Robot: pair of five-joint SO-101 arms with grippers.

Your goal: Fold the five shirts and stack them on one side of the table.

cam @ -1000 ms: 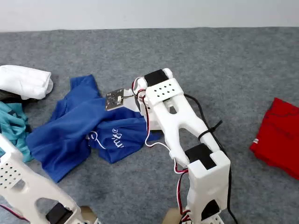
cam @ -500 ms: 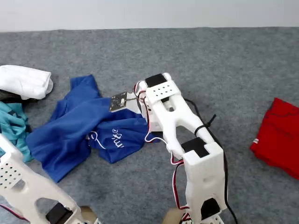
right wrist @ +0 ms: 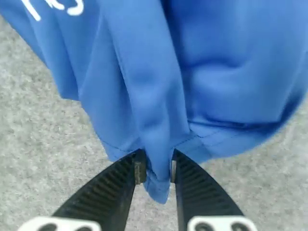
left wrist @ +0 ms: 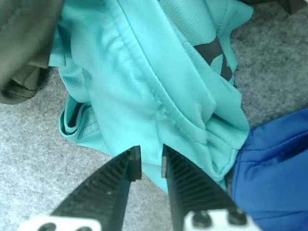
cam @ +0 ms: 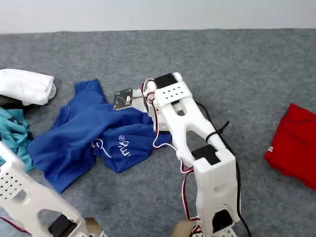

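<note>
The right fingers pinch a hanging fold at the hem of the blue shirt, with cloth bunched between their tips. The left fingers stand parted by a narrow gap over the edge of the teal shirt; whether they touch it cannot be told. A dark olive garment lies against the teal one. From above, the blue shirt sprawls crumpled on the grey worktop left of centre, with the right arm bent over its 3 o'clock edge. The teal shirt sits at 9 o'clock, a folded white shirt at 10 o'clock, a red shirt at 3 o'clock and the left arm at 7 o'clock.
</note>
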